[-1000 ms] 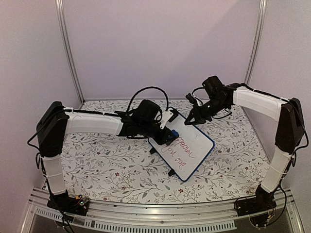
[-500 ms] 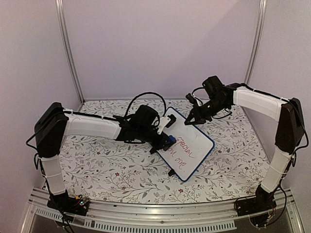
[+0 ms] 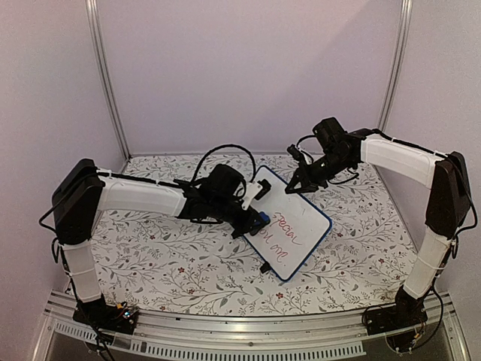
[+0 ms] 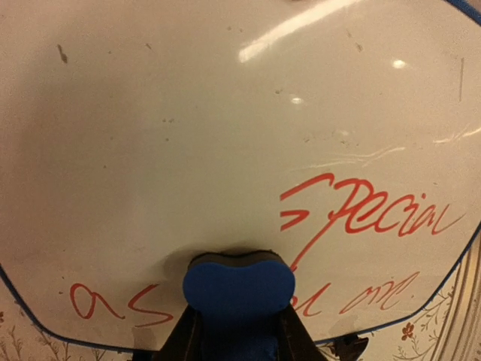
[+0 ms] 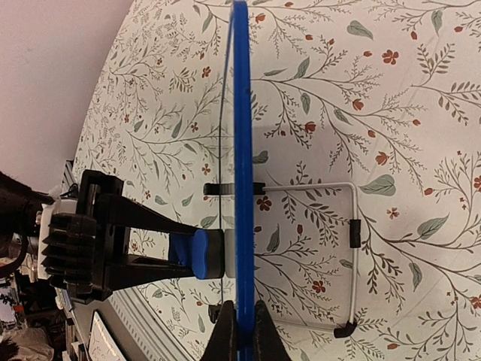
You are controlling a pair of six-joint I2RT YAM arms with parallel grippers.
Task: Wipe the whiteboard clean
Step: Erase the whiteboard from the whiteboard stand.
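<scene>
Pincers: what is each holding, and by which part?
Left pincer grips the blue eraser by its sides, its pad against the whiteboard. Right pincer clamps the whiteboard by the edge of its blue frame.

Red handwriting (image 4: 376,214) stands on the whiteboard (image 4: 188,135). In the left wrist view its upper line reads "Special", at about 4 o'clock from the middle. The lower line starts "as" at 7 o'clock and ends in what looks like "one" at 5 o'clock, but its middle is hidden behind the blue eraser (image 4: 238,282). In the top view the same two lines are too small to read with certainty.
</scene>
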